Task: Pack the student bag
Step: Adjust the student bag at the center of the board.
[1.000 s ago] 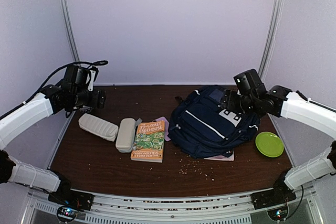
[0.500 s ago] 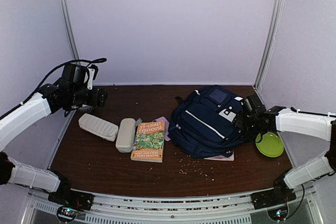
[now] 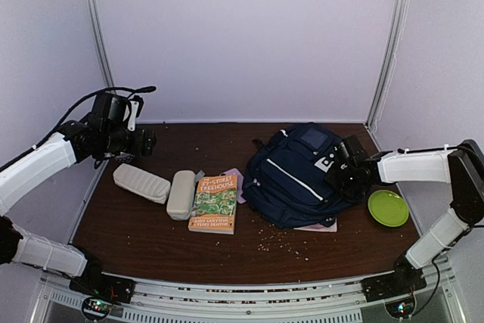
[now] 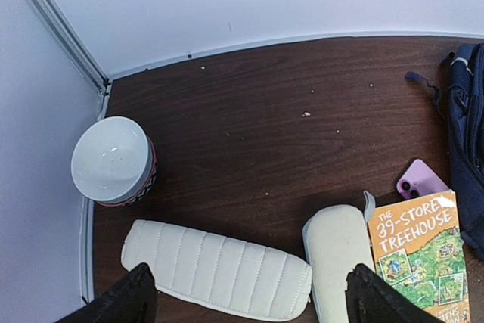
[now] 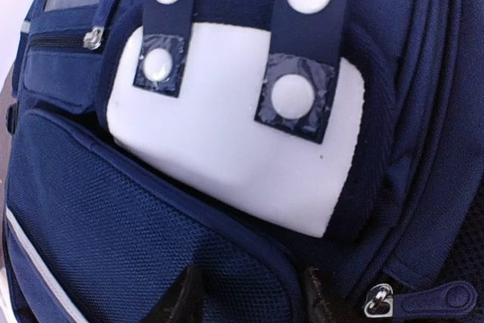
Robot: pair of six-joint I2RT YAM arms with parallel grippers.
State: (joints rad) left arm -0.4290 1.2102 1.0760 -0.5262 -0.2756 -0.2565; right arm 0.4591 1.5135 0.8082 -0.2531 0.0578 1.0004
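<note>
We see the bag [image 3: 302, 175] lying flat on the right side of the brown worktop [image 3: 227, 149], its front facing up. It is dark blue with a white patch [image 5: 227, 164] and round snaps. Our right hand [image 3: 338, 175] is down on the bag, just below the white patch. Its two fingertips [image 5: 181, 296] press on the mesh pocket, a little apart, but we cannot tell if they are pinching the cloth or not. Our left hand [image 3: 147, 141] hangs in the air over the left side, spread wide and holding nothing. Under it lie a long pale case [image 4: 215, 270] and a short pale case [image 4: 336, 259], side by side. A book [image 3: 215, 203] lies just left of the bag, with a pink phone [image 4: 420, 179] beside them. A white bowl [image 4: 113, 160] sits in the far left corner. A green plate [image 3: 388, 207] sits just right of the bag.
</note>
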